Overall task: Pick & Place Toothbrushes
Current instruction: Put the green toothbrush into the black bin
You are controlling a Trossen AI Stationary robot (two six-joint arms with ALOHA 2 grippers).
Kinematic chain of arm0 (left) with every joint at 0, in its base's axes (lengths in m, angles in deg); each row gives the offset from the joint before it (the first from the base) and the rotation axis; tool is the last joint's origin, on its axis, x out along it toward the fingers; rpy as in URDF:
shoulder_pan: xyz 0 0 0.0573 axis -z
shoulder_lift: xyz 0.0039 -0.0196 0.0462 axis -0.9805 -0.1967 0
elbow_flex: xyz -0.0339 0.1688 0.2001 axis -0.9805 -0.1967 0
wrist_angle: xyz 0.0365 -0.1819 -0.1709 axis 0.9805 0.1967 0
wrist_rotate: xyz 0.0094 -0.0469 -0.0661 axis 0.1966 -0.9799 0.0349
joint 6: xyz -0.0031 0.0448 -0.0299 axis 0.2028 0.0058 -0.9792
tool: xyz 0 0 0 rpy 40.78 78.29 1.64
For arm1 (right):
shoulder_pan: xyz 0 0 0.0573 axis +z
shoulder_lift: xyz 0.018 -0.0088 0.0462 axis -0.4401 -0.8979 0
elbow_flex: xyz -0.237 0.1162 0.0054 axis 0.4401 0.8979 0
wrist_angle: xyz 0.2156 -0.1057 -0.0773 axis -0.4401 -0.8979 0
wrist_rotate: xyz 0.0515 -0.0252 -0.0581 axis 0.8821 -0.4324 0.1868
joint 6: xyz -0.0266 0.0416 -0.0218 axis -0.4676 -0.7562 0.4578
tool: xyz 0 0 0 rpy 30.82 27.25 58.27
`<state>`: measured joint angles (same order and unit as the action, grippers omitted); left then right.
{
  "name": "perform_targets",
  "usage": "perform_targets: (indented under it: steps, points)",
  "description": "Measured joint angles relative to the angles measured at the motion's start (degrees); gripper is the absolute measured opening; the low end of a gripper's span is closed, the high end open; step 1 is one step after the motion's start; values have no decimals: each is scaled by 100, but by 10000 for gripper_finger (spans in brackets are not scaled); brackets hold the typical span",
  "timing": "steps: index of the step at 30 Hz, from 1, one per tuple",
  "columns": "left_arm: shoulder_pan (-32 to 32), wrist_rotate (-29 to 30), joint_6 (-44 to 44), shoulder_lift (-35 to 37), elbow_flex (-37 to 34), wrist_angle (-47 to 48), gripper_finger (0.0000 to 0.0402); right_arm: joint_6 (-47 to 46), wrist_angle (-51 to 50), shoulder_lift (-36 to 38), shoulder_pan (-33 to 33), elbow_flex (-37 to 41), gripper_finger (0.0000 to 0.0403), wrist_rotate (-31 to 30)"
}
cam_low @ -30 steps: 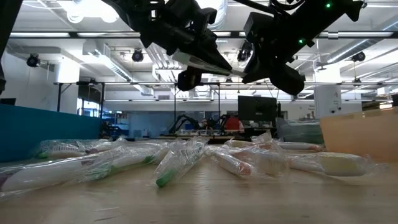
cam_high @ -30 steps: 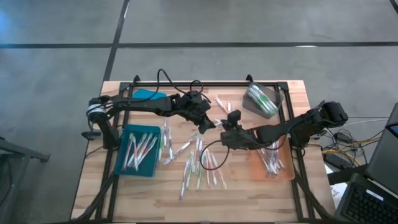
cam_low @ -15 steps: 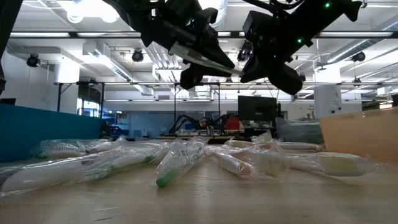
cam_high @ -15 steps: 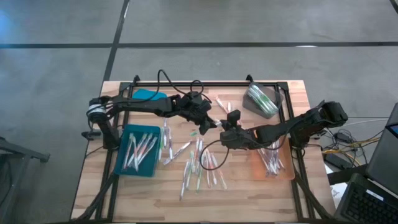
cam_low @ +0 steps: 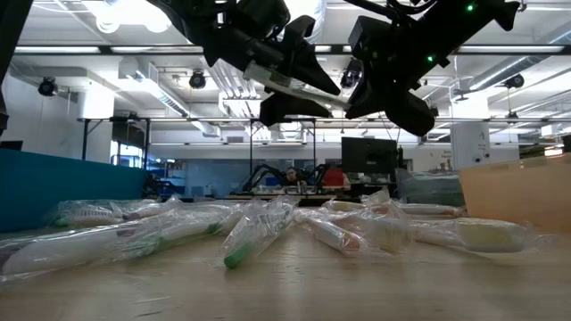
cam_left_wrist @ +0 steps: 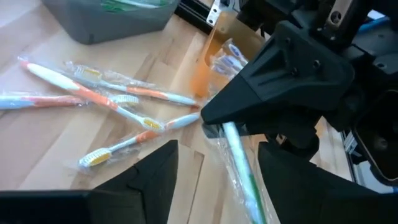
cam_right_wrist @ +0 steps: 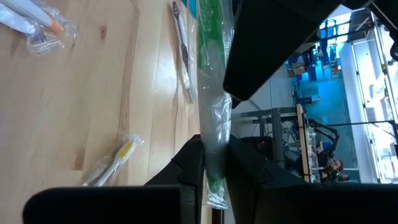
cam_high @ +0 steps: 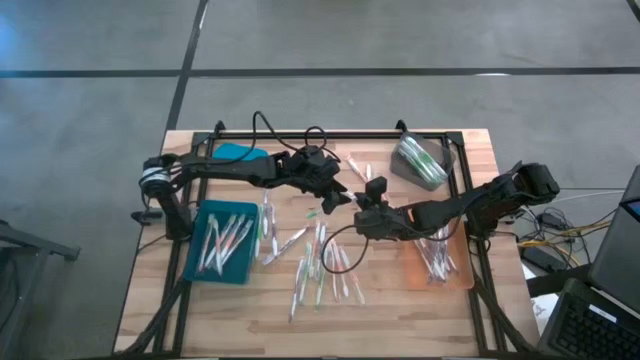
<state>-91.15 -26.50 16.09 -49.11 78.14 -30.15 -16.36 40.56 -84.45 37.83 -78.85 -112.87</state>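
Right tool [cam_right_wrist: 214, 163] pinches a light, stiff green toothbrush [cam_right_wrist: 211, 74] by its slippery, crinkly wrapper; left tool [cam_left_wrist: 217, 165] spread wide.

Even overhead light, backlit at table height

Ceiling lamps [cam_low: 134, 13] glare white in the low view, leaving both arms as dark silhouettes; near wrapped toothbrushes [cam_low: 259, 234] look soft, shadows on the wooden table [cam_high: 390, 300] are faint.

Both arms reach toward the surface's middle, above it. The left gripper [cam_high: 335, 196] stands spread wide; the right gripper [cam_high: 362, 210] is pinched tight.
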Motion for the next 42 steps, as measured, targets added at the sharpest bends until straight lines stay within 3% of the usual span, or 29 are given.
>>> perform_targets:
  steps: [13, 22, 27, 36, 42]
  points:
    - [-94, -13, 817, 7, 169, 107, 225, -76, -7, 2, 1, 0, 36, 188]
    - [-339, 83, 1350, 10, 205, 193, 223, -329, -154, 2, 1, 0, 36, 797]
    - [-492, 700, 1565, 18, 197, 404, 223, -576, -396, 2, -1, 0, 36, 1056]
    - [-551, 2694, 1983, 31, 190, 896, 223, -1262, -1056, 4, -113, 0, 37, 1392]
    - [-551, 3172, 2015, 81, 186, 1170, 223, -1896, -1772, 7, -401, 0, 36, 1518]
